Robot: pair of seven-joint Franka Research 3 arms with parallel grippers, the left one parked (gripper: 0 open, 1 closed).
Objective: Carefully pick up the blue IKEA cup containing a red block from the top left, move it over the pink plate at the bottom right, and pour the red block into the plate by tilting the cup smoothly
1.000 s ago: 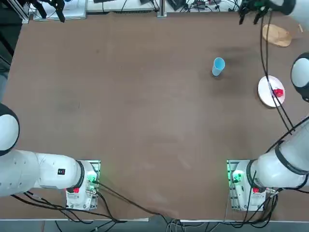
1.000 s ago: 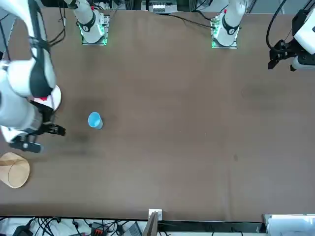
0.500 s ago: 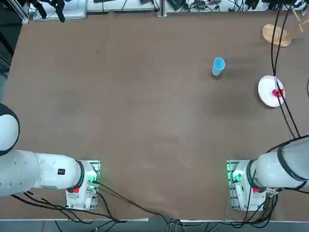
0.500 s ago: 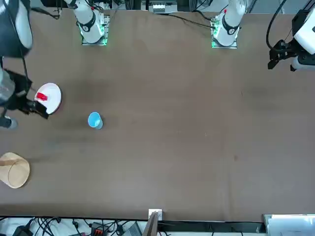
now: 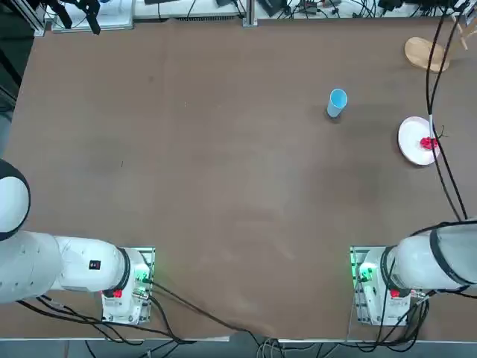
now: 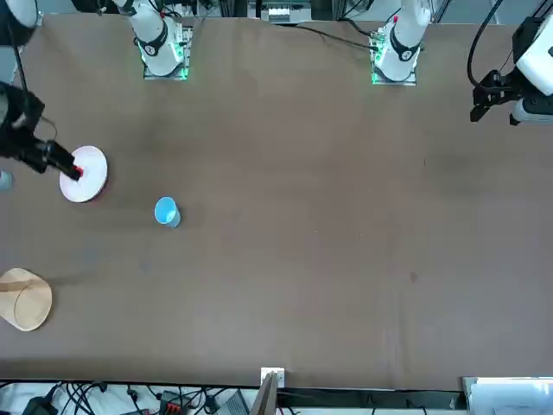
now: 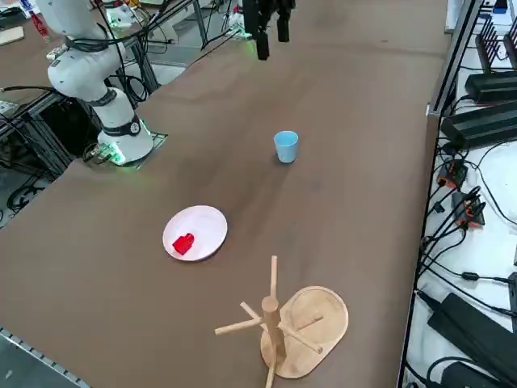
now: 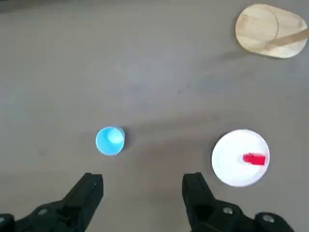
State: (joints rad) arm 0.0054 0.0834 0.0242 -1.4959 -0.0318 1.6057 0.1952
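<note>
Brown tabletop (image 5: 223,171) stretches wide, with only a few small things gathered toward the working arm's far side. The blue IKEA cup (image 5: 337,102) stands upright on its base, rim up, alone on the bare surface; from the wrist camera its inside (image 8: 110,140) looks pale blue with nothing red in it. The pink plate (image 5: 417,140) lies flat, well apart from the cup, close to the table's right edge as the overhead camera sees it. The red block (image 5: 428,143) rests on the plate, off its centre; the side camera shows it plainly as a small red chunk (image 7: 183,242) on the pale dish (image 7: 195,233).

Beyond the plate, near the table's far corner, sits a tan wooden oval stand (image 7: 300,325) with pegs sticking out from its upright stick.

The right gripper (image 8: 142,186) hangs high above the table, pointing down, so that cup and plate both lie far beneath it. Its two dark fingers (image 8: 87,193) are spread wide apart with nothing between them. In the front camera's view the gripper (image 6: 54,157) shows at the picture's left edge, its dark tip overlapping the plate (image 6: 86,175) from that angle, though it is raised clear of it. Black cables trail from the arm across the plate's side in the overhead view.
</note>
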